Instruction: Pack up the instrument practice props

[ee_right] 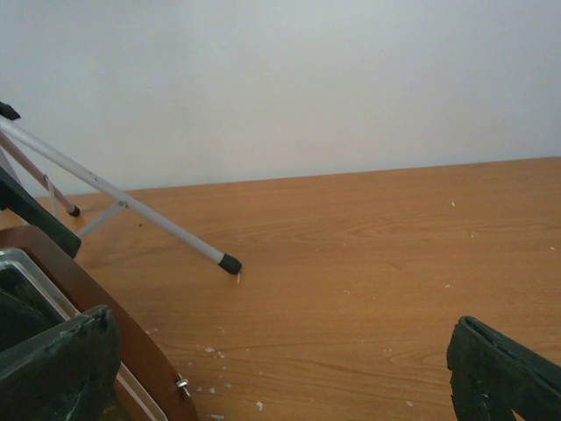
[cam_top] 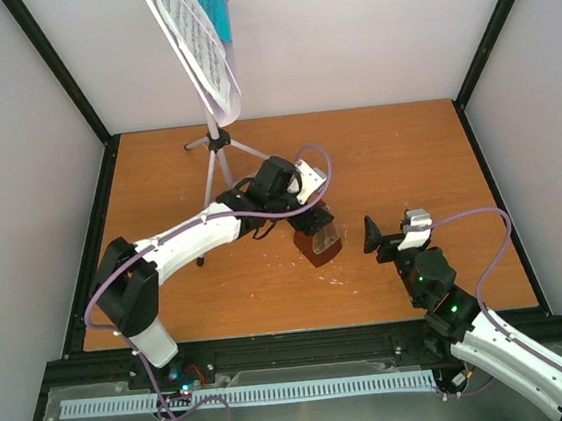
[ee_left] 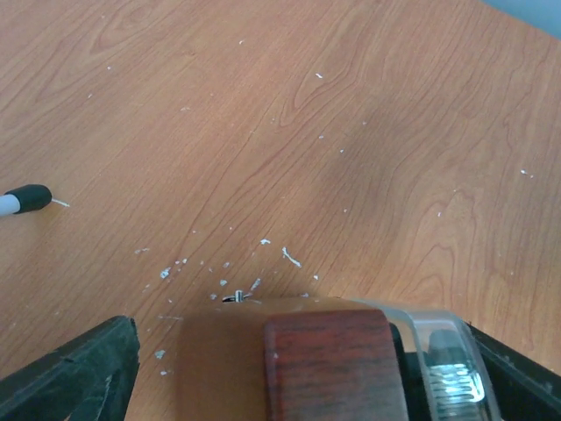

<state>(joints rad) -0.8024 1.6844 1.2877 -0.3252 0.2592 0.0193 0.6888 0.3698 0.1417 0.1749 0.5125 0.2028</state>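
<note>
The small brown metronome [cam_top: 319,243] with its clear cover stands near the table's middle. My left gripper [cam_top: 307,218] is over it, jaws on either side. In the left wrist view the metronome [ee_left: 329,364] fills the bottom; a strip of table shows between it and the left finger [ee_left: 83,377]. My right gripper [cam_top: 376,237] is open and empty just right of it; the metronome shows at the left of its view [ee_right: 96,307]. The music stand [cam_top: 212,147] stands back left, with white sheet music [cam_top: 195,39] and a teal booklet [cam_top: 217,6] on its desk.
One stand leg [ee_right: 131,210] ends in a black foot [ee_right: 230,263] ahead of my right gripper; a foot also shows in the left wrist view [ee_left: 28,197]. White flecks [ee_left: 263,263] lie on the wooden table [cam_top: 406,157]. Walls close in the back and sides.
</note>
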